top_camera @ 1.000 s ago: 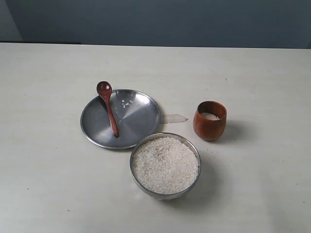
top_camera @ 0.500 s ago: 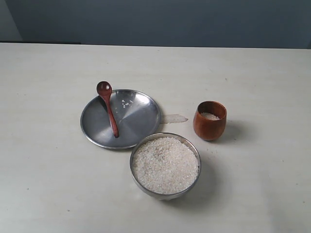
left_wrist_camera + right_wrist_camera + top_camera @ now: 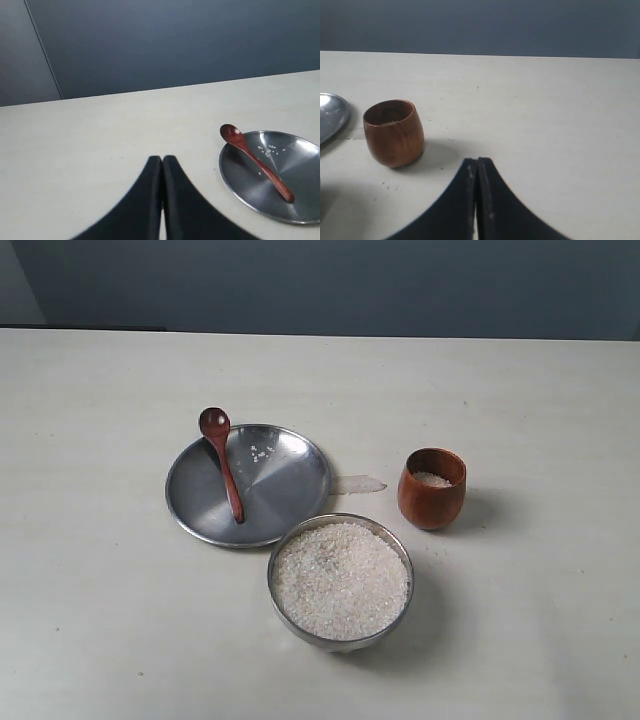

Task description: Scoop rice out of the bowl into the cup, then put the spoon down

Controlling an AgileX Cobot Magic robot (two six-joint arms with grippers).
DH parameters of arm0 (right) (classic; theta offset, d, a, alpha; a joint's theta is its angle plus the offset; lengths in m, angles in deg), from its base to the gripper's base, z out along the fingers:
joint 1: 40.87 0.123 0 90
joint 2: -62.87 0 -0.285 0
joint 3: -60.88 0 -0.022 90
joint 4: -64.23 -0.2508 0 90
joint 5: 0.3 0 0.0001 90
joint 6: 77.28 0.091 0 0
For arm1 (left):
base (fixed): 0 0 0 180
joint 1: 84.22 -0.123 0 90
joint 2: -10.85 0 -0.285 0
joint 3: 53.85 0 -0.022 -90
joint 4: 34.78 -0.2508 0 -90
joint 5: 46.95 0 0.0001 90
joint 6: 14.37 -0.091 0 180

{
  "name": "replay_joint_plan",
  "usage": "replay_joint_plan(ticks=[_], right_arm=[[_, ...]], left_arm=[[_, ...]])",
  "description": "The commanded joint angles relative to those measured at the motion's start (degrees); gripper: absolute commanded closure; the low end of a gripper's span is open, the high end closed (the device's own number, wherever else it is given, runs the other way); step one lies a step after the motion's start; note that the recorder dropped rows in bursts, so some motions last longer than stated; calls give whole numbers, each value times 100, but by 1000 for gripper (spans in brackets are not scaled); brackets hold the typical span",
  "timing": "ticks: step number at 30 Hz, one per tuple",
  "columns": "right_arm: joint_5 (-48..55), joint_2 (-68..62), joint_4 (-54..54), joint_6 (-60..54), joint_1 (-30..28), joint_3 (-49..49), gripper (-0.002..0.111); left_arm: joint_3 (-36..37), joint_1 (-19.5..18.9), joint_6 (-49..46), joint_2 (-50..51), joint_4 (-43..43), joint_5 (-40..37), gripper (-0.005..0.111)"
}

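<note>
Spoon point(image 3: 222, 462) is lying across the plate point(image 3: 295, 480), left of centre in the exterior frame, well apart from both sets of fingers. Left fingers point(image 3: 150, 200) and right fingers point(image 3: 465, 200) are pressing together, gripping nothing. Rice point(image 3: 340, 580) is filling the bowl point(image 3: 340, 645) at lower centre. Cup point(image 3: 432, 500) is standing at right.

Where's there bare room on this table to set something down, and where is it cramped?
Wide bare table lies left of the plate, right of the cup, and behind both toward the far edge. It is cramped where plate and bowl sit close, and a small clear scrap lies between plate and cup.
</note>
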Motion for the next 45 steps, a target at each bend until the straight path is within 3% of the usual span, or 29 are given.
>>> replay_joint_plan(ticks=[1,11,21,45], right_arm=[[-90,40,34,-29,14,-25,108],[-90,40,34,-29,14,-25,108],[-90,40,34,-29,14,-25,108],[-90,40,34,-29,14,-25,108]], left_arm=[[340,-7,-6,-225,-148,308,106],[970,-7,-6,-1029,-355,815,106],[1405,-7,-6,-1409,-450,782,106],[1468,-7,87,-1409,-290,435,106]])
